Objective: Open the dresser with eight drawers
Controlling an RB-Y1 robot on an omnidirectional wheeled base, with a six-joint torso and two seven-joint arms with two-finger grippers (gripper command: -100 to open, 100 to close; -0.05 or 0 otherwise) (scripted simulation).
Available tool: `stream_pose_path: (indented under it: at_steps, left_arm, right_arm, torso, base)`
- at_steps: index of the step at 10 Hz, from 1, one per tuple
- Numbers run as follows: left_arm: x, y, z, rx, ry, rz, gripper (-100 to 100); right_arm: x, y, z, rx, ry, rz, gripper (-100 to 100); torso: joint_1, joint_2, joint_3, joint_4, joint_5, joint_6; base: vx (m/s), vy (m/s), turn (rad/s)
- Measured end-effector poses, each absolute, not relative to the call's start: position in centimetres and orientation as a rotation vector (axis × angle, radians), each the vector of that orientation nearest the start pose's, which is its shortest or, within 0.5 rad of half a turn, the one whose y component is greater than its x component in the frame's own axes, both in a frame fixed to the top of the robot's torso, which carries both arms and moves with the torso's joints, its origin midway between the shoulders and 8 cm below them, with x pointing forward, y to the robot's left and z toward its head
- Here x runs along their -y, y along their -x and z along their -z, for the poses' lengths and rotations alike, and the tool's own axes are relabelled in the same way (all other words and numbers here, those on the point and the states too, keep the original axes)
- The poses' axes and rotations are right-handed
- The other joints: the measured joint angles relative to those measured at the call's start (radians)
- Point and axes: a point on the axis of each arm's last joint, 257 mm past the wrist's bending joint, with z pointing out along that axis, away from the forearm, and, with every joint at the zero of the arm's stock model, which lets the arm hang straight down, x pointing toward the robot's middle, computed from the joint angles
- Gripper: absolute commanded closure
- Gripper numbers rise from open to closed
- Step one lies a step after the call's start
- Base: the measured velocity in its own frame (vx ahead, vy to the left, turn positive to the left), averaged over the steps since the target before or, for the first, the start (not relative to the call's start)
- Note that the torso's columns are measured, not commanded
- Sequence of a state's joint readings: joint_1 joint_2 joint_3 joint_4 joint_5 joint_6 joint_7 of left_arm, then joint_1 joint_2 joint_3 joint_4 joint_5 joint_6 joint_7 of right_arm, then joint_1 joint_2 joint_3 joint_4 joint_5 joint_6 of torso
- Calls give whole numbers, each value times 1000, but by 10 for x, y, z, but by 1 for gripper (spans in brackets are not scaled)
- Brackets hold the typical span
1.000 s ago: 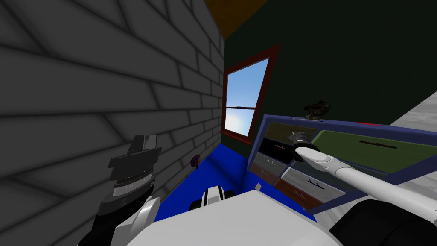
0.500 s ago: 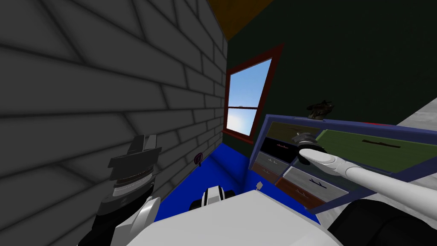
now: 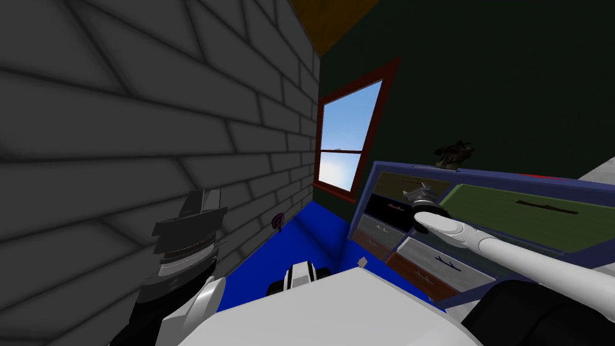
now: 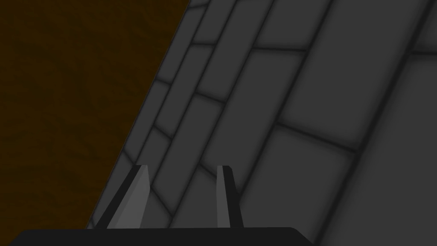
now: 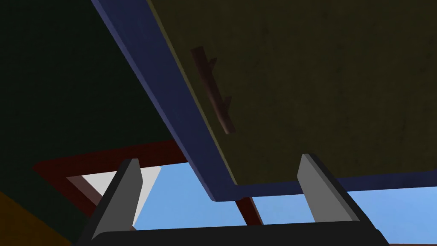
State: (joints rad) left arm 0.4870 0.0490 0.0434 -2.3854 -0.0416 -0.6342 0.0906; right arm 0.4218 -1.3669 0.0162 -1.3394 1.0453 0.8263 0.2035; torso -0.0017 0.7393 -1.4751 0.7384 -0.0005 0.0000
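Note:
The dresser (image 3: pixel 364 189) has a blue frame and drawer fronts in several colours, and stands to my right under a dark green wall. My right gripper (image 3: pixel 422 188) is at its top-left olive drawer. In the right wrist view that gripper (image 5: pixel 219 160) is open, its fingers spread wide with nothing between them. The drawer's dark bar handle (image 5: pixel 212 90) lies just beyond the fingertips on the olive front (image 5: pixel 320 85), beside the blue frame (image 5: pixel 162 94). My left gripper (image 3: pixel 201 201) is raised by the grey brick wall; its fingers (image 4: pixel 136 196) stand apart on nothing.
A grey brick wall (image 3: pixel 150 120) runs close along my left. A red-framed window (image 3: pixel 345 141) is in the corner behind the dresser. The floor (image 3: pixel 300 240) is blue. A small dark object (image 3: pixel 453 153) sits on the dresser top. A large green drawer front (image 3: pixel 522 210) is right of the olive one.
My right gripper's fingers have spread from shut to wide open in front of the olive drawer. The right forearm has dropped a little. The left arm has not moved.

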Motion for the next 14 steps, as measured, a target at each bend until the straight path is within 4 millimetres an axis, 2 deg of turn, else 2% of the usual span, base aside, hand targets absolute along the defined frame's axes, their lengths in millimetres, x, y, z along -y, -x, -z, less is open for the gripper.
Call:
stream_pose_path:
  at_steps: [4,8,12,14]
  left_arm:
    - [-265,-294,-95,-492,410,1383,0]
    - [-265,-294,-95,-492,410,1383,0]
    - [-265,-294,-95,-492,410,1383,0]
    - [-265,-294,-95,-492,410,1383,0]
  right_arm:
    - [766,-340,25,-1437,279,1681,-100]
    - [729,-348,28,-1358,253,1627,-100]
    - [700,-351,26,-1281,223,1579,-100]
    - [678,-351,24,-1233,201,1542,-100]
  torso:
    - [3,-1,-1,0,1,0]
    - [2,-2,-2,-1,1,0]
    - [3,-1,0,0,1,0]
    - [-2,0,0,0,0,0]
  base:
    - [-45,-134,76]
    - [-52,-162,78]
    - [-60,-136,71]
    - [-74,-188,84]
